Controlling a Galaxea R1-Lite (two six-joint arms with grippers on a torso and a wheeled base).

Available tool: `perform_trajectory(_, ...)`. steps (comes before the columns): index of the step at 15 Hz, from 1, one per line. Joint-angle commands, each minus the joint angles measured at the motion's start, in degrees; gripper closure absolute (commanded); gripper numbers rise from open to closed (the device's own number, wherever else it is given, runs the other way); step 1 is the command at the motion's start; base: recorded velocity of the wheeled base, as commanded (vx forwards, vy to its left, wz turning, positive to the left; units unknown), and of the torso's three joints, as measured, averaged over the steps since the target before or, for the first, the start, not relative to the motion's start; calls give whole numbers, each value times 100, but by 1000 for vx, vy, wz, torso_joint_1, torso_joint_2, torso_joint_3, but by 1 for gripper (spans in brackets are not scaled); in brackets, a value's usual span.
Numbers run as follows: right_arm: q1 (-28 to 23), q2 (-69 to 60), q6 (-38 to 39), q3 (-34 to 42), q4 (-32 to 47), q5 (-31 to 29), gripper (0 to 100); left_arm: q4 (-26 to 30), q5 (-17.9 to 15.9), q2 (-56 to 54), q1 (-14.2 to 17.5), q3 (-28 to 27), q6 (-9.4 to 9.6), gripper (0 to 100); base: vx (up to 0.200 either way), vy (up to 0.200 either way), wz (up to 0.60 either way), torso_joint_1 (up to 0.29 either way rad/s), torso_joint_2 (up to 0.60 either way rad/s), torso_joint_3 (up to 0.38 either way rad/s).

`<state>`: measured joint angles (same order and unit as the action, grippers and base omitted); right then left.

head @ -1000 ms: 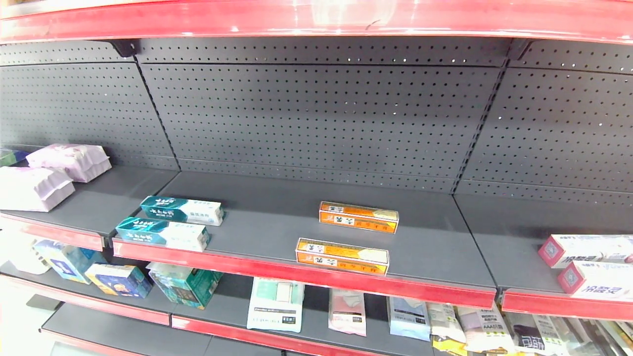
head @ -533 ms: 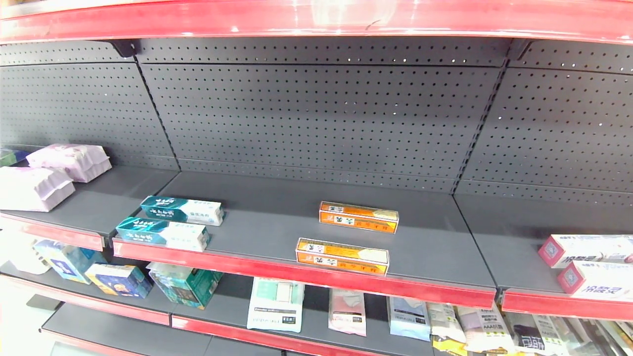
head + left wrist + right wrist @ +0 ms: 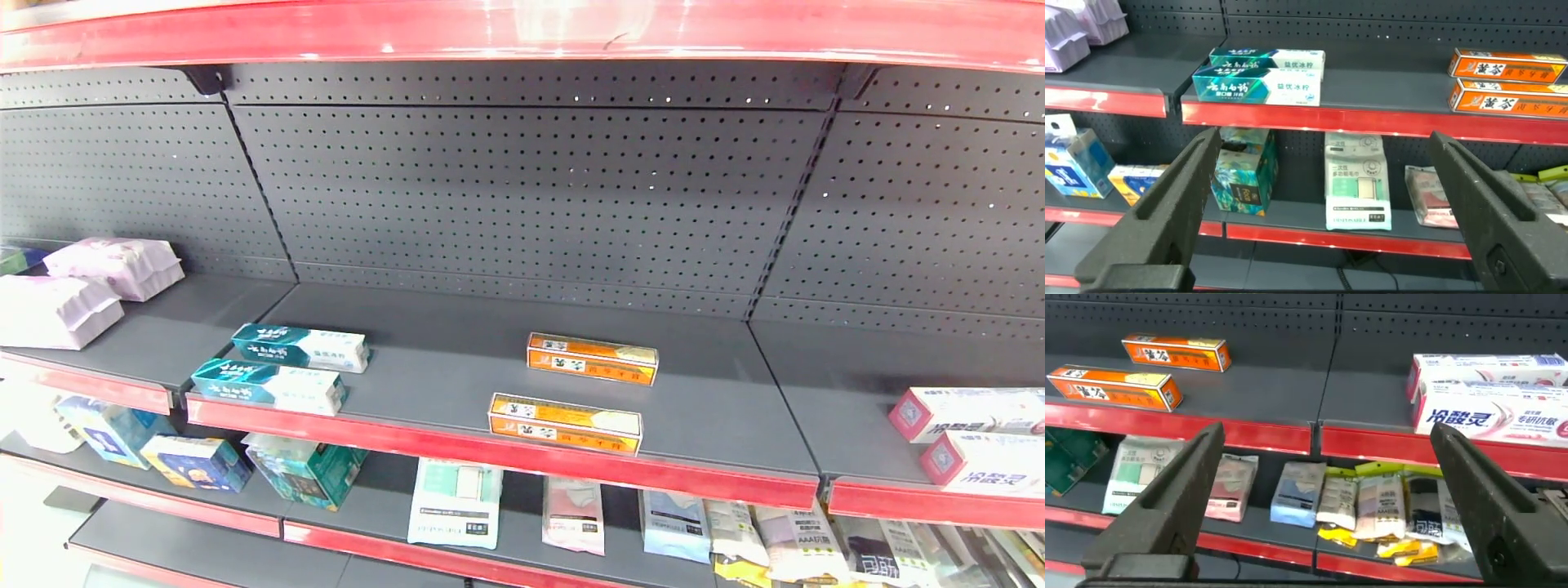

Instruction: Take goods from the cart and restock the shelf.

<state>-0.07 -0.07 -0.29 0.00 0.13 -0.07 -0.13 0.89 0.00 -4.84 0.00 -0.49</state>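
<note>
Now note the left tool (image 3: 1324,137) spread wide and empty, facing the green toothpaste boxes (image 3: 1259,77) at the front of the shelf (image 3: 1388,69). Note the right tool (image 3: 1327,429) likewise gaping, holding nothing, level with the orange boxes (image 3: 1114,386) and the pink boxes (image 3: 1490,416) one bay over. Treat the step as fetching: with nothing in either grip, turn to the cart first. Take a box squarely by its long sides to avoid a twist on release. Aim for the bare grey stretch between the green and orange rows, or behind them. Set down flat, parallel to the neighbours, well back from the red lip (image 3: 408,438). Mind the boxes lying close to that edge.
</note>
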Motion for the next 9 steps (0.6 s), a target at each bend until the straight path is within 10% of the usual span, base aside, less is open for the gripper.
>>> perform_trajectory(1,-1,7,12,0,4,-10,0,-4,-1,0,1,0,-4,0,0,0,0,0,0,0)
perform_trajectory(9,-1,7,12,0,4,-10,0,-4,-1,0,1,0,-4,0,0,0,-600,4,2,2)
